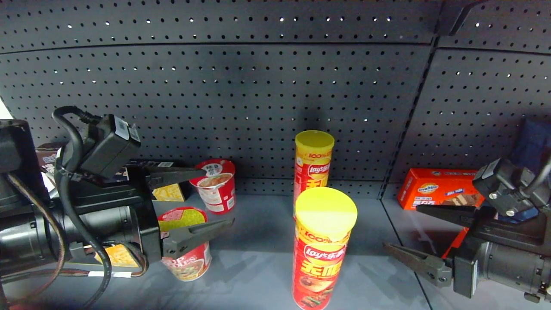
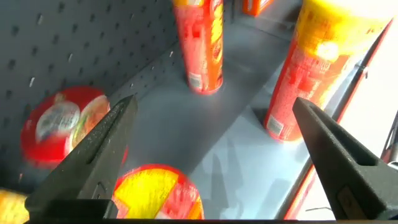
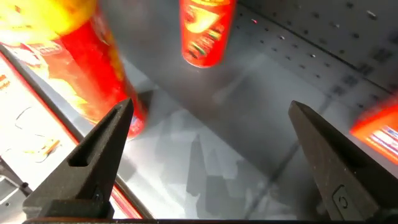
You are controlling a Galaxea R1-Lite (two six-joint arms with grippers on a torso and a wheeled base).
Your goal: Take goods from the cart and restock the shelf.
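From my head, my left gripper [image 1: 218, 196] is spread wide and holds nothing. One tapered black finger crosses a foil-lidded noodle cup [image 1: 185, 245], and a second cup [image 1: 215, 185] stands behind it by the perforated back panel [image 1: 258, 86]. Two glossy cylindrical chip cans with yellow lids, the front can [image 1: 325, 247] and the rear can [image 1: 313, 163], stand upright mid-shelf [image 1: 267, 258]. My right gripper [image 1: 401, 227] gapes empty too, near an orange carton [image 1: 434, 187] partly hidden by my wrist. From my left wrist, both cans are cut off and the cups blurred. From my right wrist, the front can smears and the carton is cropped.
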